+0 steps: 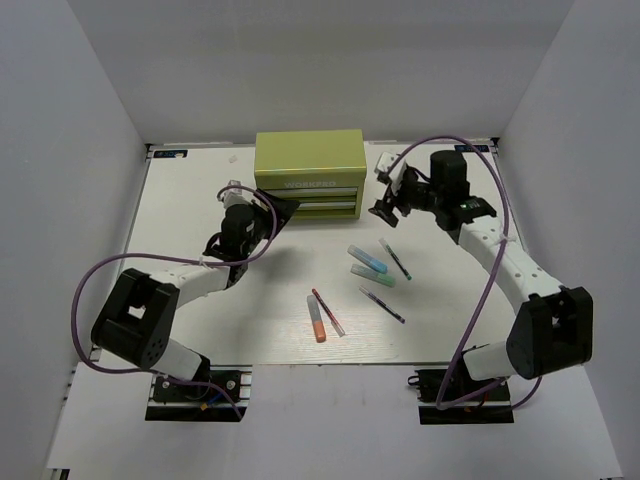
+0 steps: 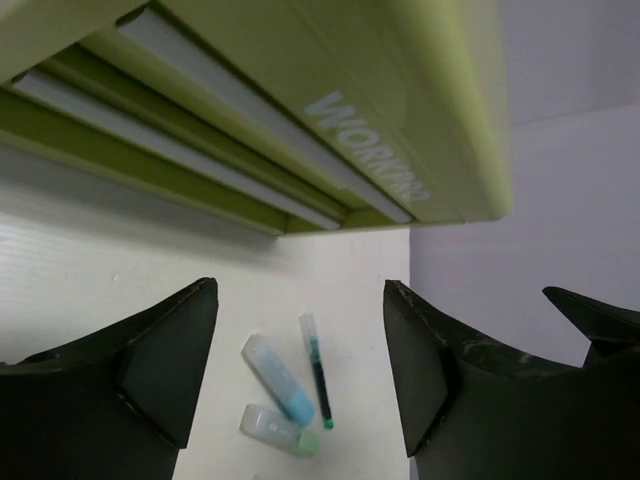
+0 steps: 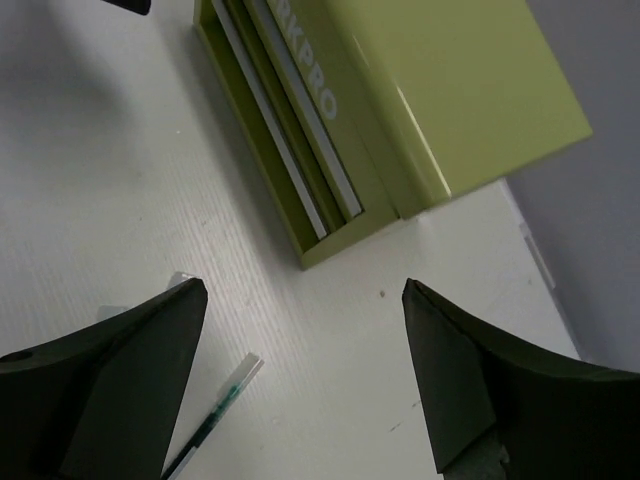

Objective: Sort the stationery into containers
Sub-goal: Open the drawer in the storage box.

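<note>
Glossy, box-shaped yellow-green chest [image 1: 308,158] stands at the far edge of the matte white table [image 1: 190,215]; left gripper [image 1: 284,206] at its front-left corner, right gripper [image 1: 384,211] just off its right side, both spread, empty; slim pens, from light blue marker [image 1: 366,259] to orange marker [image 1: 318,325], lie loose on open board between the arms.

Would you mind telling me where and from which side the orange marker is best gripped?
Probably grip the orange marker from straight above, across its narrow width, at its near end. It lies flat on the table, and the red-white pen beside it angles away toward that end, leaving more room there.
</note>
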{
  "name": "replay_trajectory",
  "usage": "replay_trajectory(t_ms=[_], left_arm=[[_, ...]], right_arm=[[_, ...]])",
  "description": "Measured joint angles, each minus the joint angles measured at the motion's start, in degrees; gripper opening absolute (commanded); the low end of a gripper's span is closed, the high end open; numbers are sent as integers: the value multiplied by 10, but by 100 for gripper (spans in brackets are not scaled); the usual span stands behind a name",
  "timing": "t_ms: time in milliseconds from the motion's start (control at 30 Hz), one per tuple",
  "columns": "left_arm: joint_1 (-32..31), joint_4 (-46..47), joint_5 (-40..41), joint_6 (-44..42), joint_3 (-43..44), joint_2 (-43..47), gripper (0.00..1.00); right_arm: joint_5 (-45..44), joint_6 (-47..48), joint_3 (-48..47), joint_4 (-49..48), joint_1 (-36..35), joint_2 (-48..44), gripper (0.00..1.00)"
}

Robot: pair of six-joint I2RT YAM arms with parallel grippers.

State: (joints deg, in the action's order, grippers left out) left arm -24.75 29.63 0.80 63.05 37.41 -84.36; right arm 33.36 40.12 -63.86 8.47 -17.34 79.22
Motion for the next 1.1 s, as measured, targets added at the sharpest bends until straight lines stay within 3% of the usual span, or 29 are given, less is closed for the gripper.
replay_trajectory(t_ms=[167, 433, 767, 1100], left_arm=[[-12, 64, 44, 25, 2, -38, 66], [-19, 134, 82, 65, 18, -131, 66], [-24, 199, 97, 95, 63, -193, 66], [-28, 226, 96, 113, 74, -221, 62]], right_arm=[[-37, 10, -52, -31, -46, 47, 86], [-104, 46, -134, -70, -93, 134, 84], [-129, 86, -197, -51, -107, 209, 84], [-138, 87, -212, -29, -106, 236, 75]])
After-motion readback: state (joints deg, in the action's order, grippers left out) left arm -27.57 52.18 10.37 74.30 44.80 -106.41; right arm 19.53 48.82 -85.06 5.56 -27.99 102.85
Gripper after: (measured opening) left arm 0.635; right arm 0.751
